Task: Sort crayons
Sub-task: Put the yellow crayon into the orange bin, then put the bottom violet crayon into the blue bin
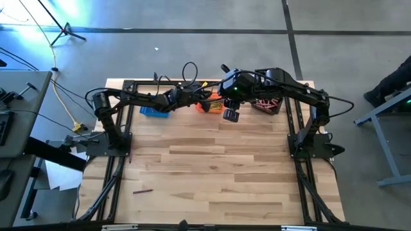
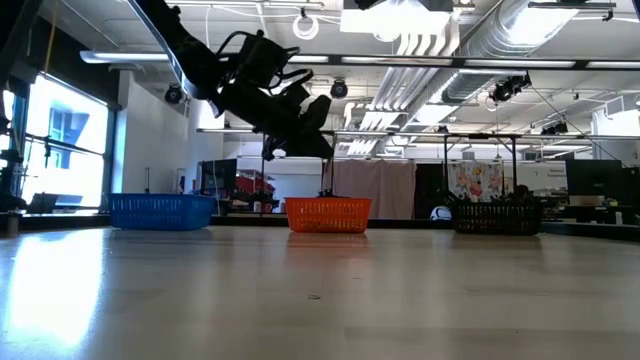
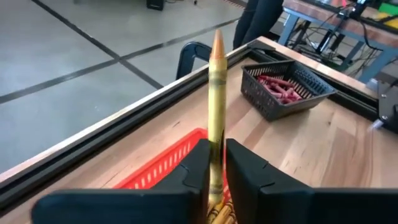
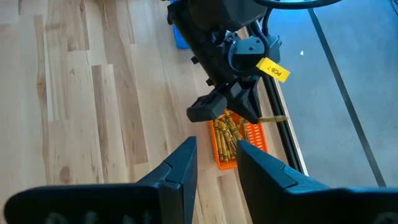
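Baskets: three mesh ones in a row along the far edge of the bench (image 1: 212, 167): blue basket (image 2: 160, 211), orange basket (image 2: 327, 214), black basket (image 2: 497, 217).
Bench surface: pale wooden planks, smooth.
Held crayon: one yellow-gold crayon (image 3: 216, 112), a thin round stick with a pointed tip; it sits above the orange basket's rim, its long axis crosswise to the fingers.
Left gripper (image 3: 216, 163): fingers narrow, clamped on the crayon's lower part, over the orange basket.
Sorted crayons: a heap of yellow-gold sticks (image 4: 229, 129) in the orange basket; a heap of reddish-pink sticks (image 3: 280, 87) in the black basket; too many to count.
Stray crayon: one dark stick (image 1: 142, 190) lying flat on the near bench.
Right gripper (image 4: 214, 160): fingers parted with nothing between them, raised beside the orange basket.
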Available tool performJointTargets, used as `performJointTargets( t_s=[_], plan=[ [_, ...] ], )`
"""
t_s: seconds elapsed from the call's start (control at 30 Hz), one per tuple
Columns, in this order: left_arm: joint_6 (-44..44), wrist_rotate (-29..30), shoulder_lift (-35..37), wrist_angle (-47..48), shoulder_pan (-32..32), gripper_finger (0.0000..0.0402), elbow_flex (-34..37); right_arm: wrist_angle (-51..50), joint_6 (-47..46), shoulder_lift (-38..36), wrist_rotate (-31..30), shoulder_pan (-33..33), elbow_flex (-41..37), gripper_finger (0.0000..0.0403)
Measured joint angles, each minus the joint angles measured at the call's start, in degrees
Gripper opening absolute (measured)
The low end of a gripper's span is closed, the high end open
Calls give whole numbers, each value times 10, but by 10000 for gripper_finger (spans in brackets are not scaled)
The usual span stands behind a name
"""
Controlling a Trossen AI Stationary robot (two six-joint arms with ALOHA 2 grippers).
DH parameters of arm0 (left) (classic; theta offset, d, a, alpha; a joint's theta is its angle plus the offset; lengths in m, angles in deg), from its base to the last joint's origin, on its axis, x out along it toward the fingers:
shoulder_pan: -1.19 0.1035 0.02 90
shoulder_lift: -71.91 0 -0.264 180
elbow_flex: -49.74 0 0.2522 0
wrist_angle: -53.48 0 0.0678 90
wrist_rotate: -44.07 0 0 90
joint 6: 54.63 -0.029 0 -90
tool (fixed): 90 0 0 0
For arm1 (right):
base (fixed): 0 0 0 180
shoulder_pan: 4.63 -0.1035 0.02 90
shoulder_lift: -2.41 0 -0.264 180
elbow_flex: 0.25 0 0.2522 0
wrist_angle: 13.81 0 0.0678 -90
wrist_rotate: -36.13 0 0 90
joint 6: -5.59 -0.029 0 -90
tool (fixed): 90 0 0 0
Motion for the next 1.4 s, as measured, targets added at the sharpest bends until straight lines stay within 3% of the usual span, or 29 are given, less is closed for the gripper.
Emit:
performJointTargets(
  t_s=[0.37, 0.43, 0.6, 0.73, 0.83, 1.03, 1.17, 1.4],
  plan=[
    [7, -30, 0, 34, 0, 104, 0, 0, 0, 0, 0, 0, 0, 99],
    [47, -117, 6, 37, 5, 108, 0, 0, 0, 0, 0, 0, 0, 99],
    [183, -453, 22, 31, 15, 105, -1, 0, 0, 0, 0, 0, 0, 99],
    [275, -710, 41, 37, -20, 90, -1, 0, 0, 0, 0, 0, 0, 99],
    [329, -830, 61, 84, -68, 79, -1, 0, 0, 0, 0, 0, 0, 99],
    [274, -831, 134, 307, -188, 64, -1, 0, 0, 0, 0, 0, 0, 99],
    [268, -756, 174, 447, -274, 60, -1, 0, 0, 0, 0, 0, 0, 99],
    [397, -594, 211, 586, -435, 60, 0, 0, 0, 0, 0, 0, 0, 99]
  ],
)
